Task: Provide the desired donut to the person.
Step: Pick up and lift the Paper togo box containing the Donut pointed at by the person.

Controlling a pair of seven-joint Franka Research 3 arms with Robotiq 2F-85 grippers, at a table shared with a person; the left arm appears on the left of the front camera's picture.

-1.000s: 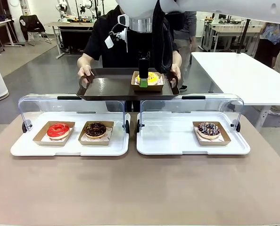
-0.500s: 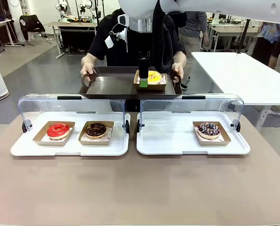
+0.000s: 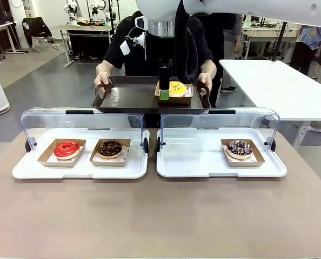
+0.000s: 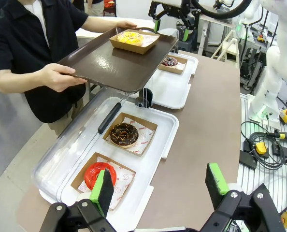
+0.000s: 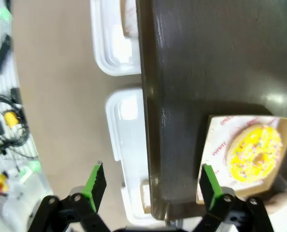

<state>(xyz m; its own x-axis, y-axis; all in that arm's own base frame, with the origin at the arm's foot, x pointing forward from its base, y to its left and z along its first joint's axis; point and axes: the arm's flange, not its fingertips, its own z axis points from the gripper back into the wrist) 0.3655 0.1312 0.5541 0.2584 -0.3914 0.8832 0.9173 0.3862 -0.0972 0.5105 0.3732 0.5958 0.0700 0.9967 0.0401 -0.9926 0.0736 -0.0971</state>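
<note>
Yellow donut (image 3: 176, 88) sits in its box on the right part of the brown tray (image 3: 128, 97), which the person (image 3: 117, 51) holds level in both hands at the far side, above the clear lids. Right claw (image 5: 150, 186) is spread and empty, hanging over the tray just left of the donut. Left claw (image 4: 159, 186) is spread and empty off to the left, facing across the white tray (image 4: 155, 145) holding the red donut (image 4: 97, 175) and chocolate donut (image 4: 124, 134).
</note>
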